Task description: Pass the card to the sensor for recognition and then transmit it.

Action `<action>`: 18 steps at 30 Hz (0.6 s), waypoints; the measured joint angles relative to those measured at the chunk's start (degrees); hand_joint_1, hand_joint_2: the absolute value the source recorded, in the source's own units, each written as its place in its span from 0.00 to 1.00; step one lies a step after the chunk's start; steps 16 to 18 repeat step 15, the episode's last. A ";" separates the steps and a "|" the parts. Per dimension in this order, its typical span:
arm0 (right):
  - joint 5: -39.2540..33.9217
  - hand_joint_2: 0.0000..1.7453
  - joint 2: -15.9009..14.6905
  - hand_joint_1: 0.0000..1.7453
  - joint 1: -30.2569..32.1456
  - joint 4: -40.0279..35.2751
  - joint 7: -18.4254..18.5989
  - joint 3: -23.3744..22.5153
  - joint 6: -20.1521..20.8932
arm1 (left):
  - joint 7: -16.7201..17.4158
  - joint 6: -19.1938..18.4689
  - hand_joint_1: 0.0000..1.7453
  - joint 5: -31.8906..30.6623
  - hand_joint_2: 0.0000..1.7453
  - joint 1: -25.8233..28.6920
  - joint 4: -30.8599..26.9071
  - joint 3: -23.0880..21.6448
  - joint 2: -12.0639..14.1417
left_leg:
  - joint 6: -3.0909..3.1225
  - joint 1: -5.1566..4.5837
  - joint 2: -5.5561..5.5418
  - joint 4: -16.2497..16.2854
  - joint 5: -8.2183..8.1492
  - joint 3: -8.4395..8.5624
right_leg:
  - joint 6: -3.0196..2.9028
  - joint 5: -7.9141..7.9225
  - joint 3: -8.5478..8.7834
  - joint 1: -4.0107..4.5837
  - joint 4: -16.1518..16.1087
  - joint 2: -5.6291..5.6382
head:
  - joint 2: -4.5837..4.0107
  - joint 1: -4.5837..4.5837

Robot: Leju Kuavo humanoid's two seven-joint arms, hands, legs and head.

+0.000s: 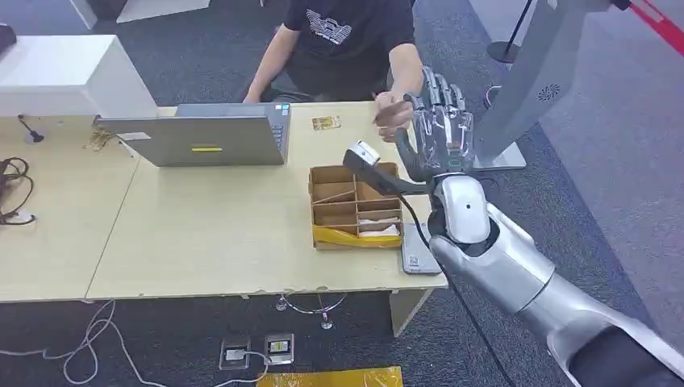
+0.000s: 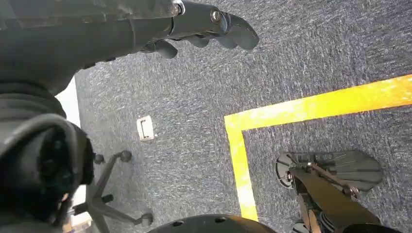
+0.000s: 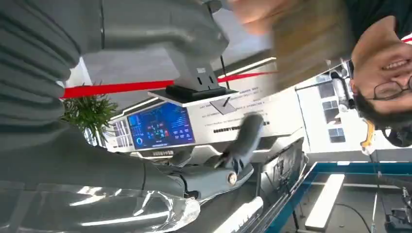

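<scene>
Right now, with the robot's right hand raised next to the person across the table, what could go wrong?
1. The right hand is up beside the person's hand; a handover this close could knock their fingers, or the card could slip. I can't see a card in the robot's hand.
2. A black cable runs down from the wrist over the cardboard box; it might snag and drag the box.
3. The wrist camera hangs over the box and could clip it if the arm drops.
</scene>
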 joint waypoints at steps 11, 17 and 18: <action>0.46 0.00 -0.85 0.00 -0.75 0.02 -0.44 1.16 0.72 | 0.02 -0.17 0.00 -1.01 0.00 -0.01 0.31 -0.02 0.04 | 0.00 0.00 0.00 0.00 0.00 0.00 | 0.00 0.00 0.00 0.00 0.00 0.01 | 0.00 0.00; 0.63 0.00 -1.75 0.00 -0.88 -0.02 -0.07 1.40 1.83 | -0.05 -0.15 0.00 -0.68 0.00 -0.01 0.31 0.00 0.04 | 0.00 0.00 -0.01 0.02 0.00 0.03 | 0.00 0.00 -0.02 0.00 -0.01 -0.01 | 0.00 -0.02; 0.63 0.00 -1.75 0.00 -0.88 -0.02 -0.07 1.40 1.83 | -0.05 -0.15 0.00 -0.68 0.00 -0.01 0.31 0.00 0.04 | 0.00 0.00 -0.01 0.02 0.00 0.03 | 0.00 0.00 -0.02 0.00 -0.01 -0.01 | 0.00 -0.02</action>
